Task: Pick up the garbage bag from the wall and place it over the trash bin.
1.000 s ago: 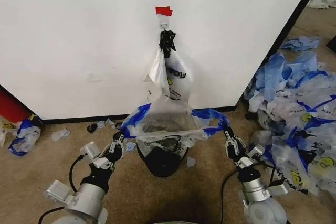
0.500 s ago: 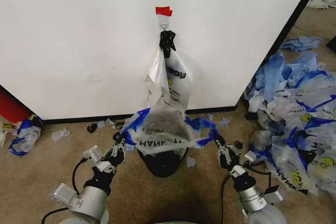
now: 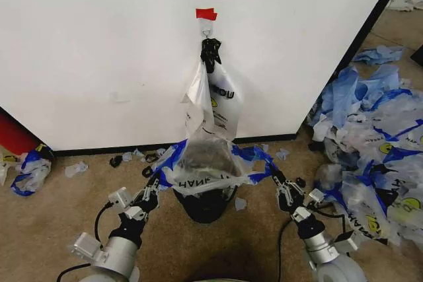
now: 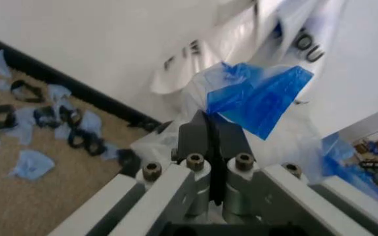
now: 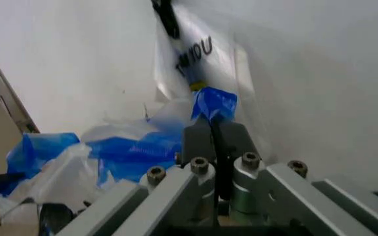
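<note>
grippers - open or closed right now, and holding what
Left gripper: shut on the garbage bag, pinching a blue handle.
Right gripper: shut on the garbage bag's other blue handle, the bag stretched over the trash bin.

Over the last second the garbage bag [image 3: 208, 163] has come down from a wide, raised spread to a narrower drape over the trash bin [image 3: 206, 204]; its printed lettering now faces the head camera. The left tool [image 3: 153, 185] and the right tool [image 3: 278, 181], each clamped on a blue handle, have moved mainly down, mostly in the first half second.
</note>
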Robot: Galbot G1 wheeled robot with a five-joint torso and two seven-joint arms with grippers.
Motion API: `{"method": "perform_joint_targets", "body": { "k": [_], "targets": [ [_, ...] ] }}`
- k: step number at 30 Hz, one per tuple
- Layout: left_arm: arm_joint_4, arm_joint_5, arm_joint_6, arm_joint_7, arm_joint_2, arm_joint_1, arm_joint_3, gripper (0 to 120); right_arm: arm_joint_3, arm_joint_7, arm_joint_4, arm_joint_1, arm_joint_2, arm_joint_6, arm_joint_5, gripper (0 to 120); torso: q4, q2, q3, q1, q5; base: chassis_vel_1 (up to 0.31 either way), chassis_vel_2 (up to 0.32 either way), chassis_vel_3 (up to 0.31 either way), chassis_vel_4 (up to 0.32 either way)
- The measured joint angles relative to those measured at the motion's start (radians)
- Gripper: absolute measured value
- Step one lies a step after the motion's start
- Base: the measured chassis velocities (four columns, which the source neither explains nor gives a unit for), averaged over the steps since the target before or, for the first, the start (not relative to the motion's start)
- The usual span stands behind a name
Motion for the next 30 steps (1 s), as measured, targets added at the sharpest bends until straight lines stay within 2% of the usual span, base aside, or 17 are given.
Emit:
{"method": "perform_joint_targets", "body": {
  "k": [10,19,30],
  "targets": [
    [0.076,0.016,-0.009,0.002,0.002,-0.013,0.007,0,-0.038,0.013,-0.059,0.026,0.0,0.0,-0.039,0,0.0,0.0,0.0,0.0,-0.0001,0.0,0.0,0.0,0.0],
    [0.062,0.051,-0.023,0.02,0.018,-0.021,-0.012,0,-0.063,0.032,-0.057,0.053,-0.003,-0.006,-0.067,0,0.0001,0.0,0.0,0.0,0.0,0.0,0.0,0.0,0.0],
    [0.069,0.073,-0.034,0.054,0.013,-0.021,0.015,0,-0.112,0.05,-0.03,0.057,-0.019,-0.012,-0.112,0,0.0,0.0,0.0,0.0,0.0,0.0,0.0,0.0,0.0]
  ]
}}
